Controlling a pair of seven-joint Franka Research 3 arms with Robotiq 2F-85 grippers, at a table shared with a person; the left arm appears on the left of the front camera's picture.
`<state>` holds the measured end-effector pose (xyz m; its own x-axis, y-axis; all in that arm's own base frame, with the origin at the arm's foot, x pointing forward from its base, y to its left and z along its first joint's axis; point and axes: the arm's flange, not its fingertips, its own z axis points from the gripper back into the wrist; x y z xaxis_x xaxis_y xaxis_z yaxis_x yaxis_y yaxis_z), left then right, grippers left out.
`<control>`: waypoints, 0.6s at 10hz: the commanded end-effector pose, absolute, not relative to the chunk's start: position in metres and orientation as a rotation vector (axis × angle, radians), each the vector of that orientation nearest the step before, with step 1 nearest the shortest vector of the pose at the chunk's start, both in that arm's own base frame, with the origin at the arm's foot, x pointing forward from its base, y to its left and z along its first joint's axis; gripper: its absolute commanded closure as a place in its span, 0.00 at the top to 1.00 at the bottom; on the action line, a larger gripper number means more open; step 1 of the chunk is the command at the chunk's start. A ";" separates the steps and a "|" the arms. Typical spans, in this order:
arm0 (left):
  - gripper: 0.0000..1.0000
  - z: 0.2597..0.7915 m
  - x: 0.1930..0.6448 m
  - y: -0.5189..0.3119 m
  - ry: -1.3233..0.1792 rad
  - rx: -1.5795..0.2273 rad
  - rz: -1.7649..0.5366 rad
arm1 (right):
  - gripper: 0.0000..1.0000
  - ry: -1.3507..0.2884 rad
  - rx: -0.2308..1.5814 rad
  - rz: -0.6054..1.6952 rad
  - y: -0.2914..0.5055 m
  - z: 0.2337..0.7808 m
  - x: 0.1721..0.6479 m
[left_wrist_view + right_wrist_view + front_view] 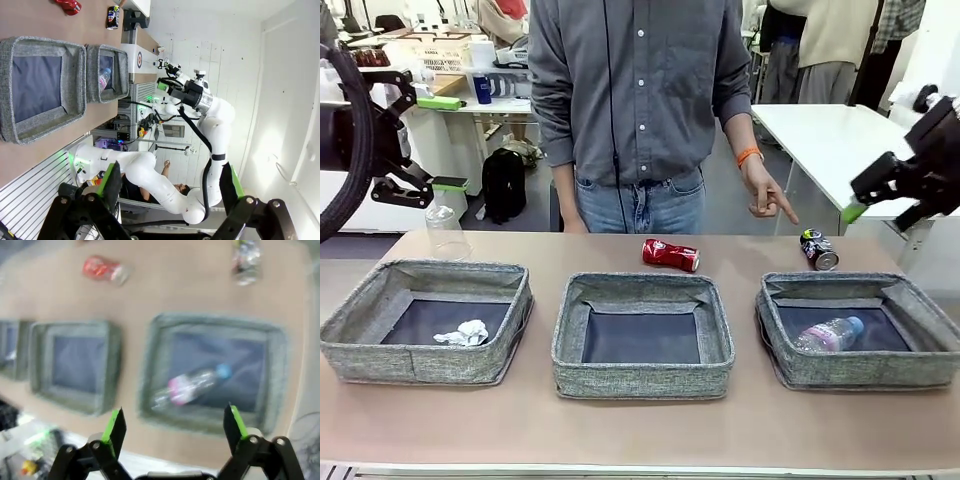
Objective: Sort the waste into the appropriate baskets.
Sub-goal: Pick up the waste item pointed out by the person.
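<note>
Three grey baskets stand in a row: left [380, 290], middle [642, 380], right [920, 310]. Crumpled white paper [463, 333] lies in the left one. A clear bottle [830, 334] with a blue cap lies in the right one [220, 322]. Behind the baskets, a red crushed can [670, 255] and a dark crushed can [818, 249] lie on the table, and a clear cup [447, 230] stands at far left. My left gripper [440, 143] hangs open above the cup. My right gripper [895, 165] is open, high above the right basket. A person's hand [767, 195] points at the dark can.
A person stands at the far side, behind the middle basket. In the right wrist view, which is blurred, my open gripper [175, 427] looks down on the bottle [192, 385], the red can [105, 269] and the dark can [245, 260]. My left gripper [170, 190] faces sideways.
</note>
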<state>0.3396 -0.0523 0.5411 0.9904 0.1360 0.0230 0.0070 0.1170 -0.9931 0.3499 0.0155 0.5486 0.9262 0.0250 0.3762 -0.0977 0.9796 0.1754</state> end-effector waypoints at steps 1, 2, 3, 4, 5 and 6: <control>1.00 0.544 0.339 -0.054 -0.123 -1.472 0.089 | 1.00 -0.311 0.328 0.057 0.025 0.541 0.348; 1.00 0.544 0.339 -0.054 -0.123 -1.472 0.089 | 1.00 -0.311 0.328 0.057 0.025 0.541 0.348; 1.00 0.544 0.339 -0.054 -0.123 -1.472 0.089 | 1.00 -0.311 0.328 0.057 0.025 0.541 0.348; 1.00 0.544 0.339 -0.054 -0.123 -1.472 0.089 | 1.00 -0.364 0.234 0.069 0.018 0.545 0.348; 1.00 0.544 0.339 -0.054 -0.123 -1.472 0.089 | 1.00 -0.335 0.217 0.065 0.022 0.542 0.354; 1.00 0.544 0.339 -0.054 -0.123 -1.472 0.089 | 1.00 -0.332 0.194 0.061 0.026 0.537 0.377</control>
